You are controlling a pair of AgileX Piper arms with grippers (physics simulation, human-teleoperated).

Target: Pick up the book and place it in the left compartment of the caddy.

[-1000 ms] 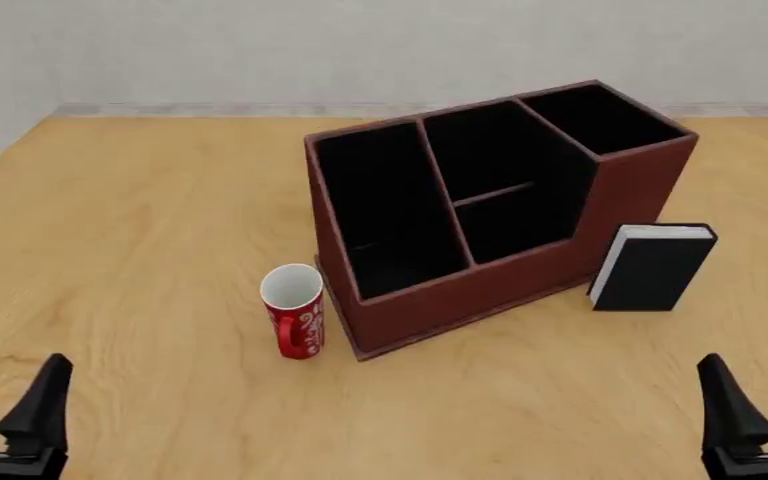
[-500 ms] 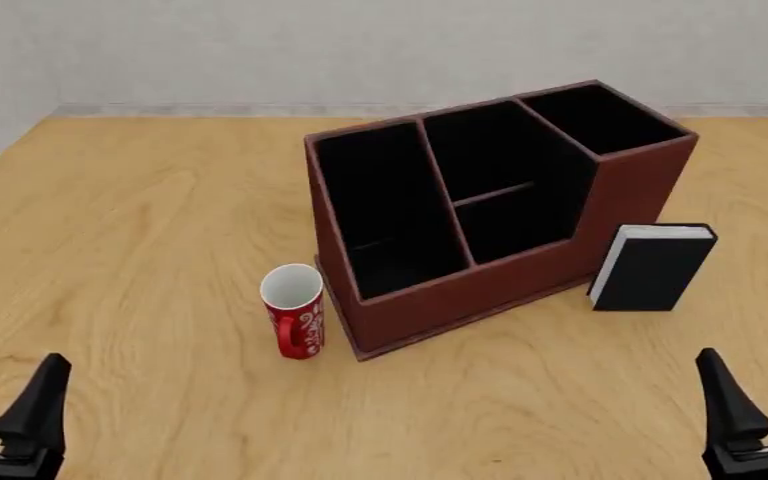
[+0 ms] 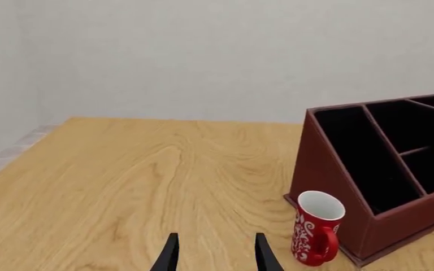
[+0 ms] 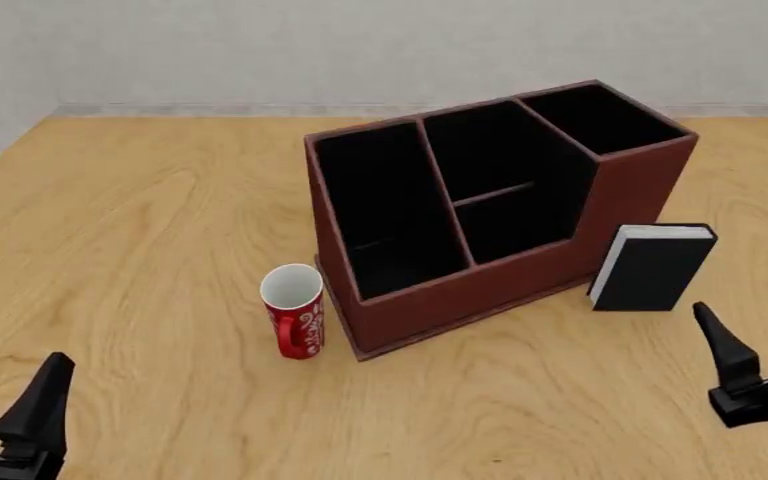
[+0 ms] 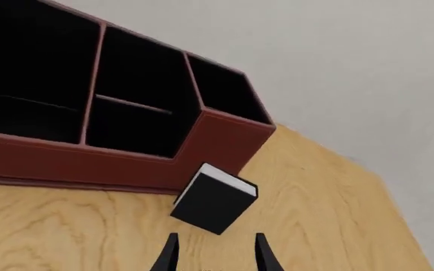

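The small black book (image 4: 654, 268) with white page edges stands upright on the table, against the right end of the reddish-brown caddy (image 4: 491, 292). The left compartment (image 4: 384, 210), a long black-lined slot, holds nothing. My right gripper (image 4: 755, 295) is open, tilted, near the table's right edge and just on the near side of the book. The right wrist view shows the book (image 5: 213, 200) just ahead of that gripper (image 5: 215, 237), with the caddy (image 5: 89, 164) behind. My left gripper (image 4: 11, 365) is open at the near left corner, far from both.
A red mug (image 4: 293, 310) with a white pattern stands just left of the caddy's near corner. In the left wrist view the mug (image 3: 315, 228) and caddy (image 3: 330, 175) appear beyond my left gripper (image 3: 217, 237). A wall bounds the table's far edge.
My right gripper has moved forward and up toward the book and tilted to the left. The left gripper, book, mug and caddy have not moved.
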